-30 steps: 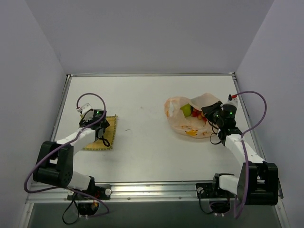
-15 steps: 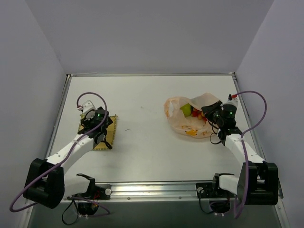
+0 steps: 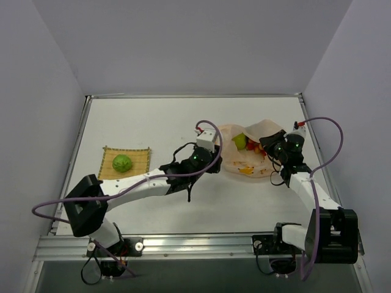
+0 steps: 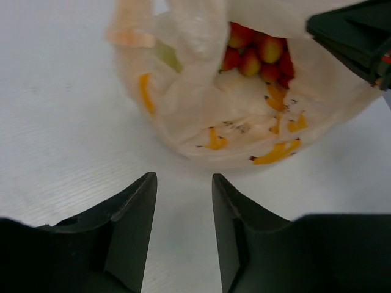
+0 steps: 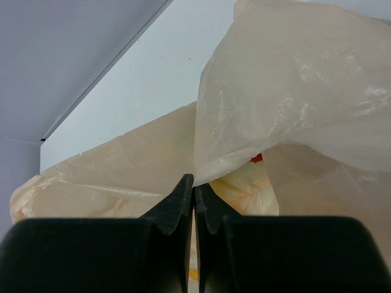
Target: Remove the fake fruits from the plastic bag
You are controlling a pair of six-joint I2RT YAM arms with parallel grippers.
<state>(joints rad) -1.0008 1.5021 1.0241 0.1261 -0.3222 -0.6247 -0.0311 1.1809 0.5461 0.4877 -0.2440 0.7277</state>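
Observation:
The peach plastic bag with banana prints lies at the right of the table. A yellow-green fruit and red berries show in its mouth. The berry bunch shows inside the bag in the left wrist view. A green fruit rests on the yellow mat at the left. My left gripper is open and empty, just left of the bag. My right gripper is shut on the bag's edge, holding it up.
The table's back rim and side walls bound the space. The right arm's purple cable loops near the right wall. My left arm stretches across the middle of the table.
My left arm has swung from the mat at the left over to the bag, leaving the green fruit on the mat. The right gripper has kept its hold on the bag.

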